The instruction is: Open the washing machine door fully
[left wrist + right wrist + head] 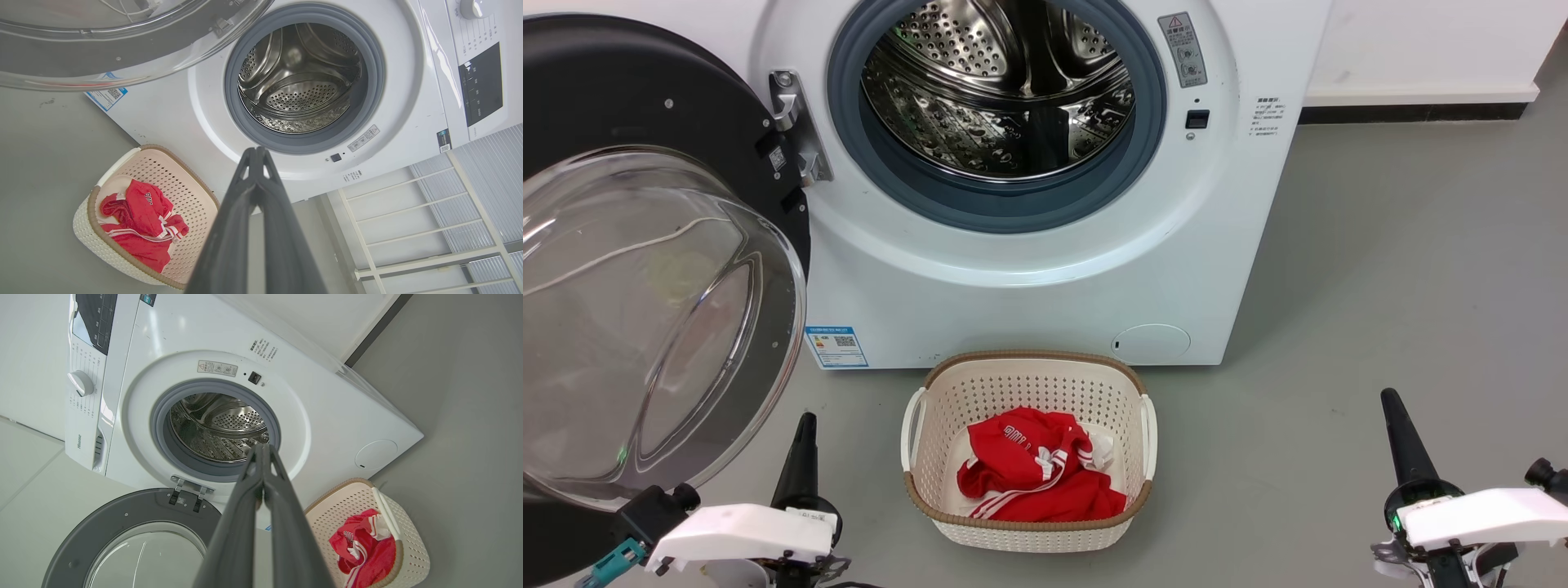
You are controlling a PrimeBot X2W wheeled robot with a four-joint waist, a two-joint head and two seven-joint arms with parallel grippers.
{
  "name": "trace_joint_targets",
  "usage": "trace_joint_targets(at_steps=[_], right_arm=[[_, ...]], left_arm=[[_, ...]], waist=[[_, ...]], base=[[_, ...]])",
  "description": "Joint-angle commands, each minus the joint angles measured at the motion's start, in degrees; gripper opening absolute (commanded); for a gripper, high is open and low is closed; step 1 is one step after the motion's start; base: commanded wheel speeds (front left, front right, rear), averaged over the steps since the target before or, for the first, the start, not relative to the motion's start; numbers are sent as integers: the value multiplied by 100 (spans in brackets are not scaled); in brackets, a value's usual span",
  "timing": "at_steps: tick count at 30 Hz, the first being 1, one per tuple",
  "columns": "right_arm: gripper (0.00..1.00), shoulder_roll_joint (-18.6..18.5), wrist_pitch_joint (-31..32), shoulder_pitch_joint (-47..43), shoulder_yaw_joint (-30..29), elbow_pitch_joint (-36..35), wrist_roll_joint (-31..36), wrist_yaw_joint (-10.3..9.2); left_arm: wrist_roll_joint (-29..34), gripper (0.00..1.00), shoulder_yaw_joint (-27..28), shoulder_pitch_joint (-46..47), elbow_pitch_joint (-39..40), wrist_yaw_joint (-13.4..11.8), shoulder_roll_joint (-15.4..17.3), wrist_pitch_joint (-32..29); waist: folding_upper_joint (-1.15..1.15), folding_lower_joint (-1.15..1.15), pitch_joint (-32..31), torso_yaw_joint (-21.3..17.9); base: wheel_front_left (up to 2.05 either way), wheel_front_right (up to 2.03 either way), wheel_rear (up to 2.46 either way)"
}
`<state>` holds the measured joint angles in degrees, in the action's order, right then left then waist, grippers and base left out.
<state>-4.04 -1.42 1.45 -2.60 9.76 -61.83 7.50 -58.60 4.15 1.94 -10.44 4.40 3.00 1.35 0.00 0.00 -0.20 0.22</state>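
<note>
The white washing machine [1029, 278] fills the top of the head view, its steel drum [1001, 90] exposed inside the blue-grey gasket. The washing machine door [645, 310] hangs swung wide out to the left on its metal hinge [796, 126], glass bowl facing me. My left gripper [805, 425] is shut and empty at the lower left, just right of the door's lower rim and apart from it. My right gripper [1390, 402] is shut and empty at the lower right, far from the machine. The wrist views show the door [122, 41] [130, 539] and each gripper's [256, 152] [262, 448] closed fingers.
A cream perforated basket [1029, 384] holding red clothing [1033, 469] stands on the grey floor right before the machine, between my two arms. Open floor [1405, 286] stretches to the right. A pale metal rack [429, 220] appears beside the machine in the left wrist view.
</note>
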Motion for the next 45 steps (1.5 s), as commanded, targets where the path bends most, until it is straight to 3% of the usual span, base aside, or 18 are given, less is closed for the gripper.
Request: trace_joint_targets(at_steps=[1,45], right_arm=[[0,-40,34,132,-19,-16,-179,0],[0,-11,514,407,-184,313,-2442,-1]], left_arm=[[-179,0,29,164,21,42,9,-40],[-2581,0,196,394,-275,257,-9,-614]], waist=[[0,0,1,0],[0,0,27,-16]], base=[[0,0,0],[0,0,0]])
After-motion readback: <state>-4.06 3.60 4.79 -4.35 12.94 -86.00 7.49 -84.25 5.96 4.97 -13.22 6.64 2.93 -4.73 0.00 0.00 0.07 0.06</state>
